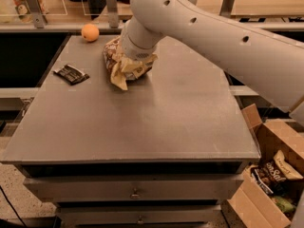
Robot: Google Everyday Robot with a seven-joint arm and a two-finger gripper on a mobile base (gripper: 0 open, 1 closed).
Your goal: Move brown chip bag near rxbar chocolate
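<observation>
Seemingly the gripper (134, 61) presses down onto the brown chip bag (119, 73), its wrist covering the bag's right half; its grip cannot be told; the bag lies on the grey table (166, 122), right of the rxbar chocolate (71, 73), apart.

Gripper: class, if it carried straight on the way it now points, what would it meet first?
The gripper points down into the brown chip bag, so the bag comes first, with the table probably next beneath it. The wrist hides whether they touch.
</observation>
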